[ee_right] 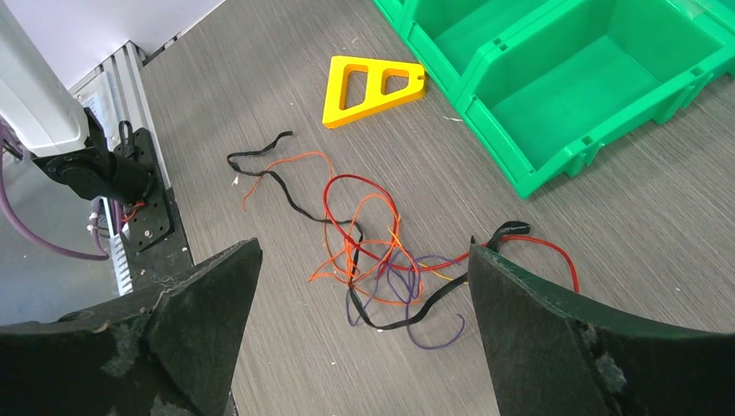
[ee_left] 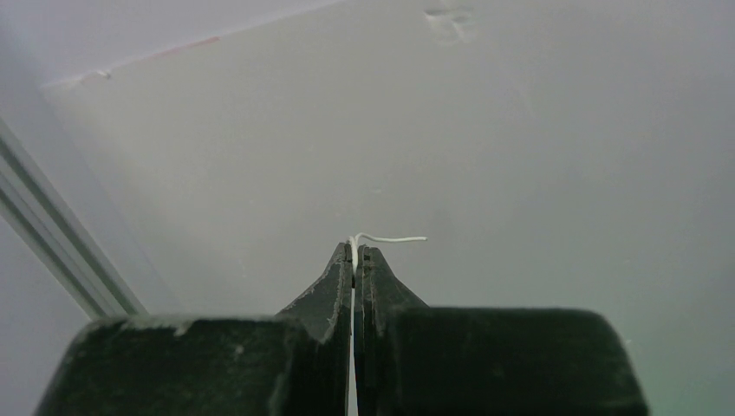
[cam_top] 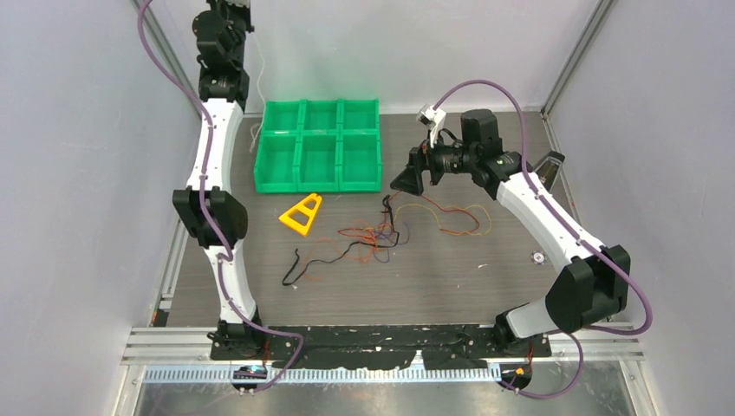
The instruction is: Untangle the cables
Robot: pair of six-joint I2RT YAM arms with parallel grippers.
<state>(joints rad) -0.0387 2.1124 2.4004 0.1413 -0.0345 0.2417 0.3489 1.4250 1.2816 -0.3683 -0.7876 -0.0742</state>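
A loose tangle of thin cables (cam_top: 377,234) in orange, red, purple, yellow and black lies mid-table, and also shows in the right wrist view (ee_right: 381,260). One black cable (cam_top: 314,258) trails out to the left. A red-orange loop (cam_top: 459,217) lies to the right. My right gripper (cam_top: 407,180) is open and empty, and hovers above the tangle's right side with its jaws wide apart (ee_right: 364,249). My left gripper (cam_top: 230,10) is raised high at the back left. It is shut on a thin white cable (ee_left: 355,251), whose end curls out past the fingertips. The white cable (cam_top: 256,132) hangs down beside the bins.
A green six-compartment bin tray (cam_top: 319,143) stands at the back centre; its near corner shows in the right wrist view (ee_right: 563,87). A yellow triangular plastic piece (cam_top: 301,214) lies just in front of it (ee_right: 368,87). White walls enclose the table on three sides.
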